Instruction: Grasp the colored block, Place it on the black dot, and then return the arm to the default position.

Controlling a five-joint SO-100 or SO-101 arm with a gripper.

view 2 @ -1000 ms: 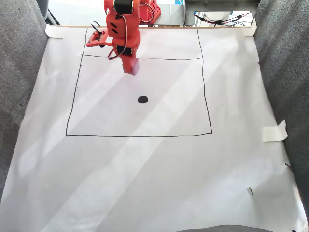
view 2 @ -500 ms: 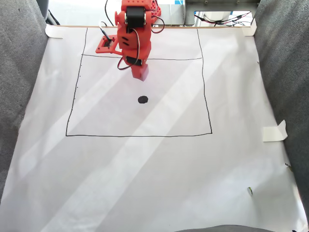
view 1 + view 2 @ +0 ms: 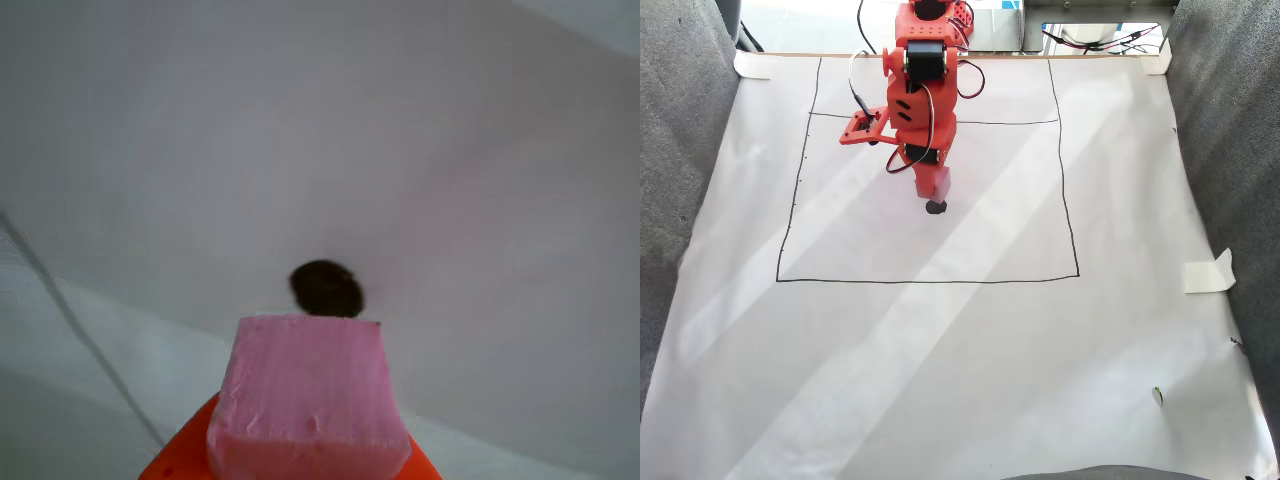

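Note:
In the fixed view my orange gripper (image 3: 933,190) points down at the paper, shut on the pink foam cube (image 3: 937,183). The cube hangs right at the upper edge of the black dot (image 3: 936,208), which peeks out just below it. I cannot tell whether the cube touches the paper. In the other view the pink cube (image 3: 310,395) sits low in the middle, with orange fingertips (image 3: 172,462) showing under its sides. There the black dot (image 3: 326,288) lies just beyond the cube's far edge, partly hidden by it.
A white paper sheet (image 3: 940,350) covers the table and carries a thin drawn square (image 3: 928,281). Grey fabric walls (image 3: 680,150) stand at both sides. A folded piece of tape (image 3: 1208,272) lies at the right, and cables and boxes sit behind the arm's base (image 3: 940,20).
The arm has swung rightwards and reached forward with the cube, from near the upper drawn line down to the black dot. The gripper has stayed shut on the cube.

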